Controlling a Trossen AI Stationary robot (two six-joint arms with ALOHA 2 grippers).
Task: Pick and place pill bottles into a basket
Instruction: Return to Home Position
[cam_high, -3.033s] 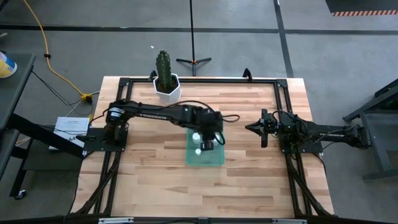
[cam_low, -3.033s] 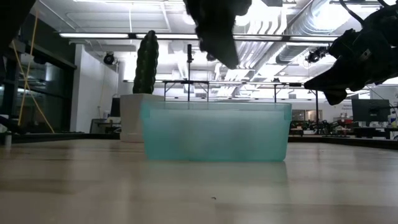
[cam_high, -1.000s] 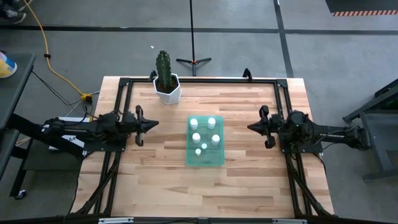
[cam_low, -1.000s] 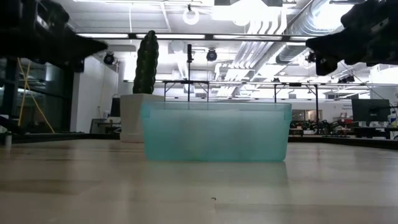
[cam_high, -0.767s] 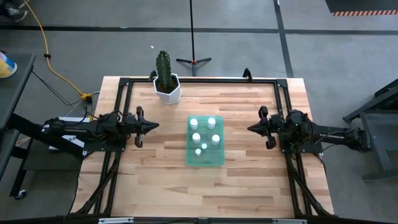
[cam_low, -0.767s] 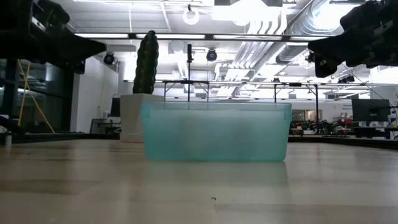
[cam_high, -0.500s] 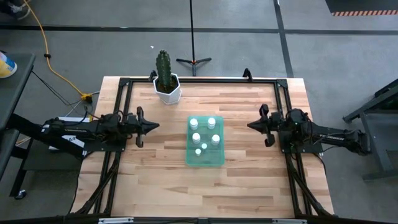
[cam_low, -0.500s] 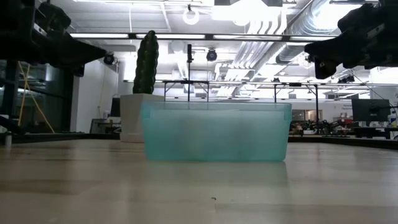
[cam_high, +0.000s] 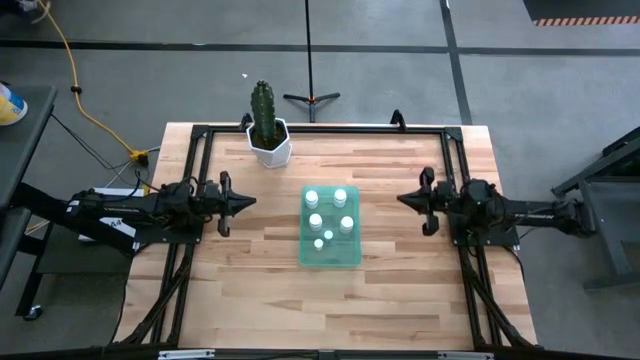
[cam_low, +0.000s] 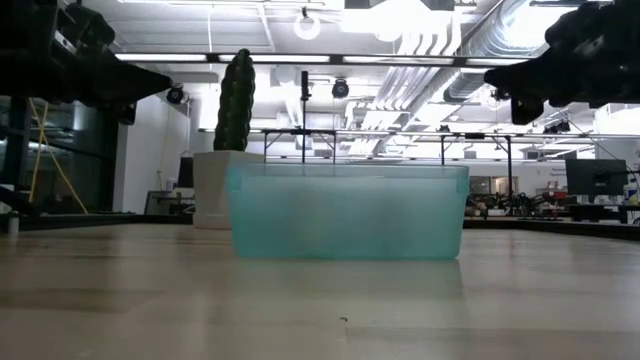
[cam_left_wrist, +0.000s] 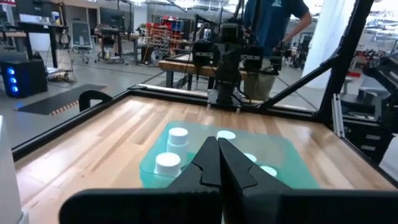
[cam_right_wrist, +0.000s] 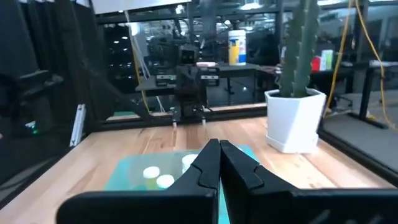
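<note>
Lying between the two closed grippers: basket (cam_high: 340, 257) of bottles (cam_high: 315, 221).

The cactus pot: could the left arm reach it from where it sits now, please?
Probably yes. The left gripper sits shut at the left side, and only bare table lies between it and the cactus pot; the green tray stands off to one side.

Right gripper (cam_right_wrist: 219, 144) jaws together; pill bottles (cam_right_wrist: 158, 177) in basket (cam_right_wrist: 124, 177).

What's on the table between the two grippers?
The translucent green plastic tray holding white pill bottles lies between the left gripper and right gripper, seen in the high view.
</note>
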